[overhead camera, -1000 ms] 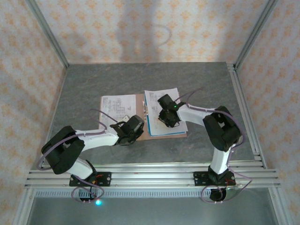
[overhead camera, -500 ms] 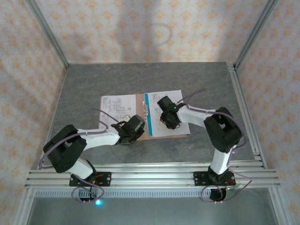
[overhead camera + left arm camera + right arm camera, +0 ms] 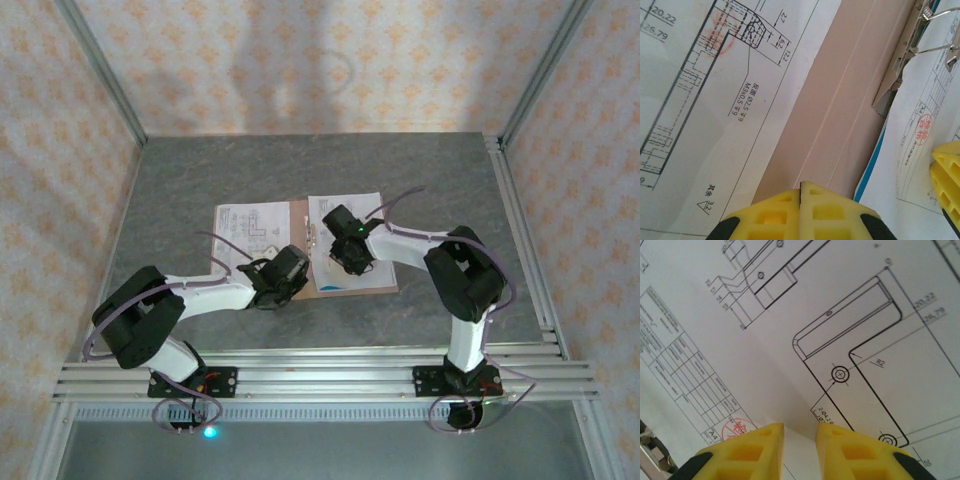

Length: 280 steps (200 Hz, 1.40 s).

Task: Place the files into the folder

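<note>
Top external view: the folder [image 3: 298, 220] lies open mid-table [image 3: 180, 180], with the files [image 3: 362, 205] on its right half and one drawing [image 3: 245, 225] across its left. My left gripper [image 3: 292, 272], jaws clenched on nothing, sits over bare card beside the spine, near the fastener [image 3: 900, 65]. My right gripper [image 3: 340, 252], jaws slightly parted and holding nothing I can see, hangs low over the files, where a teal sheet [image 3: 871, 162] edges out beneath.

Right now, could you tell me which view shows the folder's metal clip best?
The left wrist view: the metal clip sits close and sharp on the folder. In the top external view it is a tiny sliver; the right wrist faces a printed file.
</note>
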Motion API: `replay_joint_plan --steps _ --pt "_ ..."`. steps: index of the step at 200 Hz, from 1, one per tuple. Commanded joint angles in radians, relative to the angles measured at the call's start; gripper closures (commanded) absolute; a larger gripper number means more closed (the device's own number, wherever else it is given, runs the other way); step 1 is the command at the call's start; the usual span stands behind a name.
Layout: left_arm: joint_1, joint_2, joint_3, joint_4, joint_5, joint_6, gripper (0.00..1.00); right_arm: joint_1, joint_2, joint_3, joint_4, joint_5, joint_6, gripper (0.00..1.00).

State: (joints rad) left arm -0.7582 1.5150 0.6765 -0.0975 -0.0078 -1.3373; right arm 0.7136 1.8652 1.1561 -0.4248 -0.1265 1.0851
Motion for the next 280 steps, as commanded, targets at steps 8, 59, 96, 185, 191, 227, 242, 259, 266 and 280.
replay_joint_plan --steps 8,59,96,185,191,227,242,259,266,280 --pt "0.003 0.001 0.016 -0.016 -0.021 0.017 0.95 0.009 0.041 -0.017 -0.069 0.014 0.014 0.75" --pt "0.003 0.007 0.028 -0.022 -0.017 0.024 0.95 0.009 0.032 -0.014 -0.095 0.041 -0.025 0.75" --pt "0.005 -0.001 0.033 -0.042 -0.021 0.036 0.95 0.006 0.066 0.033 -0.160 0.059 -0.137 0.75" --pt "0.004 0.005 0.045 -0.056 -0.022 0.042 0.95 -0.003 0.063 0.042 -0.181 0.067 -0.216 0.75" --pt "0.005 0.005 0.045 -0.058 -0.023 0.043 0.95 -0.004 0.064 0.040 -0.183 0.069 -0.214 0.75" --pt "0.005 0.007 0.050 -0.061 -0.024 0.044 0.95 -0.002 0.051 0.027 -0.180 0.067 -0.198 0.75" --pt "0.005 0.010 0.053 -0.061 -0.024 0.044 0.95 0.001 0.045 0.028 -0.181 0.065 -0.189 0.75" --pt "0.006 0.010 0.054 -0.061 -0.024 0.044 0.95 0.003 0.040 0.029 -0.179 0.059 -0.178 0.75" --pt "0.005 0.008 0.055 -0.061 -0.026 0.044 0.95 0.004 0.038 0.029 -0.175 0.052 -0.175 0.75" --pt "0.005 0.008 0.054 -0.061 -0.026 0.044 0.95 0.007 0.041 0.033 -0.167 0.040 -0.169 0.75"
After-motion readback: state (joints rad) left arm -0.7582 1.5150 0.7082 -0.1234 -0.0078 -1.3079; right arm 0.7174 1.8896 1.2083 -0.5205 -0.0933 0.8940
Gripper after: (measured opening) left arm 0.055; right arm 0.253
